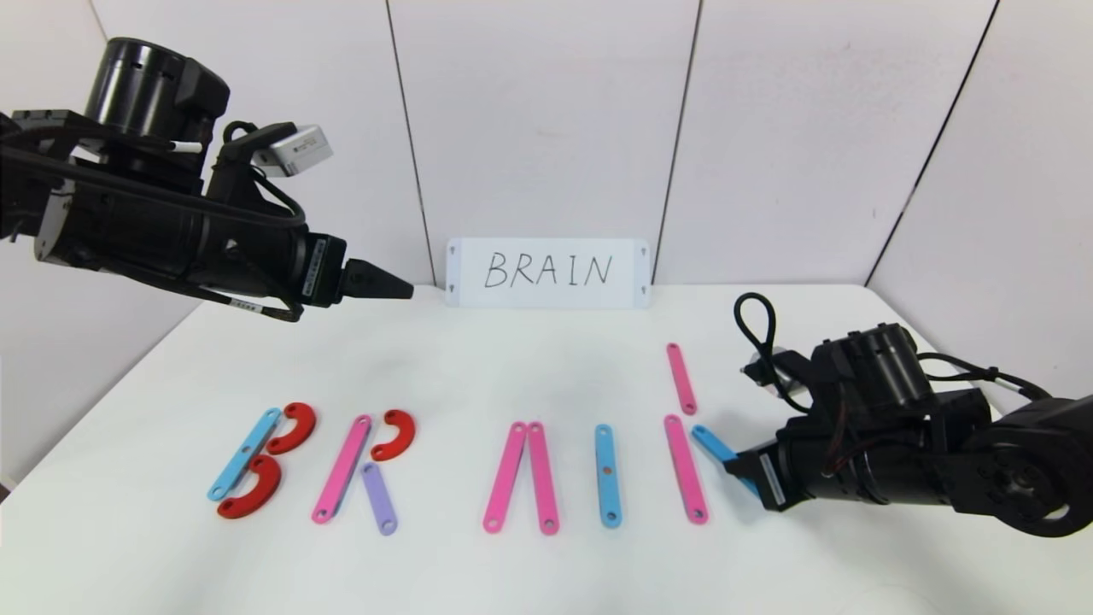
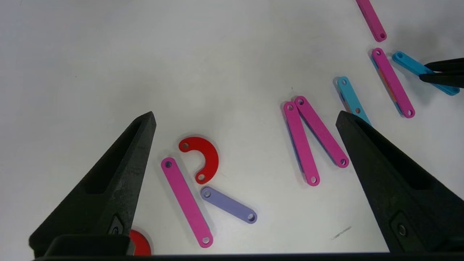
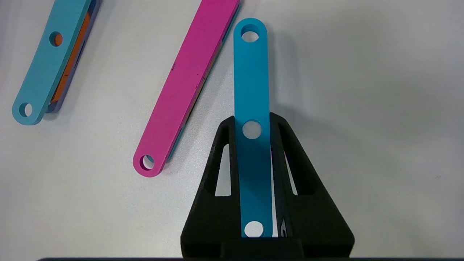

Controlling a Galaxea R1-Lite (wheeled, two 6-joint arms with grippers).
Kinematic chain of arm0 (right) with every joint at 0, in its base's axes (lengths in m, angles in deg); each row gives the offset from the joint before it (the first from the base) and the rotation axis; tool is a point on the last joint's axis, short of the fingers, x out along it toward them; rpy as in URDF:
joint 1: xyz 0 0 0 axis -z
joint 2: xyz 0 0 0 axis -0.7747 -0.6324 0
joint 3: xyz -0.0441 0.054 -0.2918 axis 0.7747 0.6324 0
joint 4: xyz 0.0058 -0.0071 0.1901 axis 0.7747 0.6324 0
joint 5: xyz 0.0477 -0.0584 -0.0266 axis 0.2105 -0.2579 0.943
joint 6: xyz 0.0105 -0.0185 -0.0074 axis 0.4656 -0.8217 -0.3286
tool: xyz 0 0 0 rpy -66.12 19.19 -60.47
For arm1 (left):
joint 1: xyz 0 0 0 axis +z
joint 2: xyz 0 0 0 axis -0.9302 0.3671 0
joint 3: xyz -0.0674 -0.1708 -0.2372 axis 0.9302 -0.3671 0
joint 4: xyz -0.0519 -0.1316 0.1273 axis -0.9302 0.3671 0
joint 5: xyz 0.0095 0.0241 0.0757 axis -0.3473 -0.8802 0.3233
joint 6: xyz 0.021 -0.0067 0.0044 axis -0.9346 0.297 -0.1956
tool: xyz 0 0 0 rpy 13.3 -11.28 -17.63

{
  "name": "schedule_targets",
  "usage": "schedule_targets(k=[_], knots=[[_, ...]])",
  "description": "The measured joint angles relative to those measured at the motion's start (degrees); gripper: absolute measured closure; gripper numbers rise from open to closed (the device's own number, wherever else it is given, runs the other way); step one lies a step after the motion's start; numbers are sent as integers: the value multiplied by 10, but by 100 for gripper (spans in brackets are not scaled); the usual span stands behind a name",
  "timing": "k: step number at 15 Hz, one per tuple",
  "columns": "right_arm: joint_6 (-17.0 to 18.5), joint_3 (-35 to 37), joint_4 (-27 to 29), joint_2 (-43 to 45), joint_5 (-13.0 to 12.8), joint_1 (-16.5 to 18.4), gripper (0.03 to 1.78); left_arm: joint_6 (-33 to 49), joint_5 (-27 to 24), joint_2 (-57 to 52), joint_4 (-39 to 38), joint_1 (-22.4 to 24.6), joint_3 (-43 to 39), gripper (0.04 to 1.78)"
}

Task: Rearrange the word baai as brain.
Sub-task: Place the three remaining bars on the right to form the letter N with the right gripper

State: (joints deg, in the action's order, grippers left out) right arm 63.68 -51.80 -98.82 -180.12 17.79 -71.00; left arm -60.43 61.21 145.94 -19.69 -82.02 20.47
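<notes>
Now, your right gripper [image 3: 253, 123]: clenched on the light-blue strip [image 3: 251, 79].
Strip axis: slants toward the pink upright [image 1: 686, 468], just beside.
Left gripper [image 2: 246, 119]: released, well apart.

Lab/test cell: plain white table [image 1: 529, 359] w/ white panel walls [image 1: 546, 120], handwritten card [image 1: 547, 272] propped behind the jaws.

The left arm reaches in from the left, raised well above the table, its gripper [image 2: 246, 116] spread wide with nothing between the fingers. The right arm lies low at the right, its gripper [image 3: 252, 125] clamped on a blue strip [image 3: 251, 79].
</notes>
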Motion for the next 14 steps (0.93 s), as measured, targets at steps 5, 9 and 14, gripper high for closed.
schedule_targets(k=[5, 9, 14], knots=[[0, -3, -11, -14, 0, -2, 153, 0, 0, -1, -1, -1, -2, 8], [-5, -6, -34, -27, -1, -3, 153, 0, 0, -1, -1, -1, -2, 8], [-8, -8, -39, -34, -1, -3, 141, 0, 0, -2, -1, -1, -2, 8]])
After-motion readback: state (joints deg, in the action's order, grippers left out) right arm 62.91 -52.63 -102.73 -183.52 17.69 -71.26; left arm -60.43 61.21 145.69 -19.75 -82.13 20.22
